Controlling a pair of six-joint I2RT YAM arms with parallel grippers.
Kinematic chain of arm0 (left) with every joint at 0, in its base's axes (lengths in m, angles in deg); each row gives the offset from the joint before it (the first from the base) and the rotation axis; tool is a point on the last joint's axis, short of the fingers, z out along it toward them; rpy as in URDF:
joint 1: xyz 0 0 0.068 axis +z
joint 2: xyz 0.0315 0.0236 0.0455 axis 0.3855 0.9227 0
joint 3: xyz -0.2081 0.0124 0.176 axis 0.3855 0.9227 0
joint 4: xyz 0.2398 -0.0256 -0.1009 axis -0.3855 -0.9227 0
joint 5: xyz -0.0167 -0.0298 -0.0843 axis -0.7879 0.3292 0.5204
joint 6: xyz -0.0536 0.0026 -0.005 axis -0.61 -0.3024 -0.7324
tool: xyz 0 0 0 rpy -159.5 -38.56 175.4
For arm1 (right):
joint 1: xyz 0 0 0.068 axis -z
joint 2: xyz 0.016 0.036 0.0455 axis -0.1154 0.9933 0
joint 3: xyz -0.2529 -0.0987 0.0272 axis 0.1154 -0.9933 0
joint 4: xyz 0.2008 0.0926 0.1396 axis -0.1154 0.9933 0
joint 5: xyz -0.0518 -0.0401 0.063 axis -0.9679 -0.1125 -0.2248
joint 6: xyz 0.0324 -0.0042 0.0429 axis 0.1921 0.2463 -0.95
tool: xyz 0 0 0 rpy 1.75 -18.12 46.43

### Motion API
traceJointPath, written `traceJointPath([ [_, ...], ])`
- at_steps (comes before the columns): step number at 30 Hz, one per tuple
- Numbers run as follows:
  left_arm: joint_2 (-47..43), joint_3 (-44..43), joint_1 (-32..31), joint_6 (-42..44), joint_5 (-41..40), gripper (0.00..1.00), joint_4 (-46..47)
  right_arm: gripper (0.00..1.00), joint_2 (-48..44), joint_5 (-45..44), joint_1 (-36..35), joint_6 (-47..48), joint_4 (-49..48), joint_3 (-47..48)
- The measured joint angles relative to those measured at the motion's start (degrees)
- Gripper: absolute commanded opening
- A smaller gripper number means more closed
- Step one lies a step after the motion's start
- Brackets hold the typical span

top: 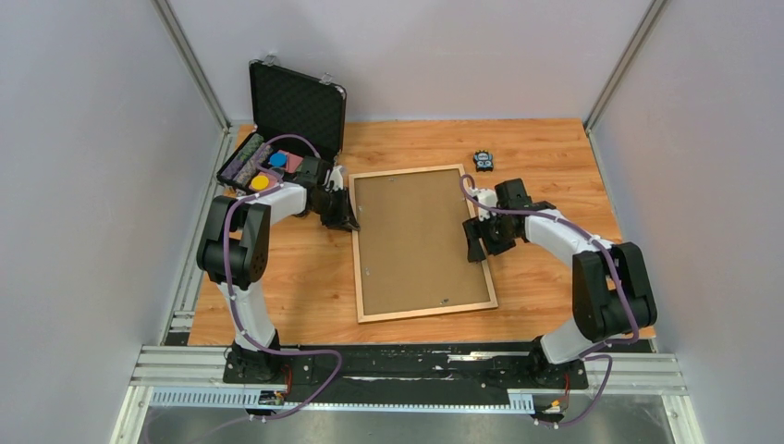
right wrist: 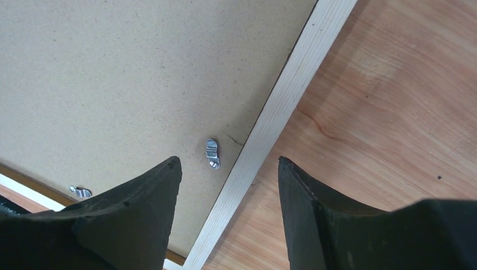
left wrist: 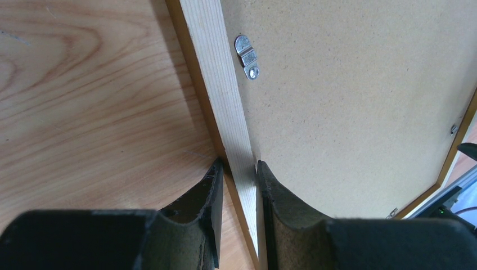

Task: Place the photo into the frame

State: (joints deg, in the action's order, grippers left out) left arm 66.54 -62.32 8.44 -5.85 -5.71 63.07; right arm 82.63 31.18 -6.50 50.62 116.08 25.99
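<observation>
The frame [top: 425, 314] lies face down in the middle of the wooden table, its thin light wood moulding around a brown backing board [top: 416, 240]. The photo is hidden. My left gripper [top: 347, 220] is at the frame's left side near the far corner. In the left wrist view its fingers [left wrist: 239, 164] are shut on the moulding [left wrist: 222, 84], one outside and one on the board [left wrist: 349, 101]. My right gripper [top: 476, 242] is open over the right side. It straddles the moulding [right wrist: 287, 95] in the right wrist view [right wrist: 228, 163], with nothing held.
A black foam-lined case [top: 296, 102] stands open at the back left, with coloured items [top: 263, 166] in its base close to my left arm. A small black object [top: 483, 161] lies behind the frame. Metal turn clips [left wrist: 247, 55] [right wrist: 212, 153] sit on the board's edges.
</observation>
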Motion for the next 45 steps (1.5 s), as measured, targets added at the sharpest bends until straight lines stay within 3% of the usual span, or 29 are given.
traceJointPath([
  [12,0.0,0.0,0.0,0.0,0.2,0.0,0.1,0.52,2.3,-1.9,-1.5,-0.4,-1.0,0.0],
  [18,0.0,0.0,0.1,-0.1,0.2,0.0,0.2,0.39,2.6,-3.0,-1.9,-0.4,-1.1,0.0],
  [30,0.0,0.1,0.3,-0.2,0.3,0.0,0.3,0.25,2.8,-3.6,-1.6,-1.0,-1.2,0.1],
  [45,0.0,0.4,0.9,-0.2,0.8,0.0,0.6,0.2,2.7,-1.1,-0.4,2.5,-0.8,0.1],
])
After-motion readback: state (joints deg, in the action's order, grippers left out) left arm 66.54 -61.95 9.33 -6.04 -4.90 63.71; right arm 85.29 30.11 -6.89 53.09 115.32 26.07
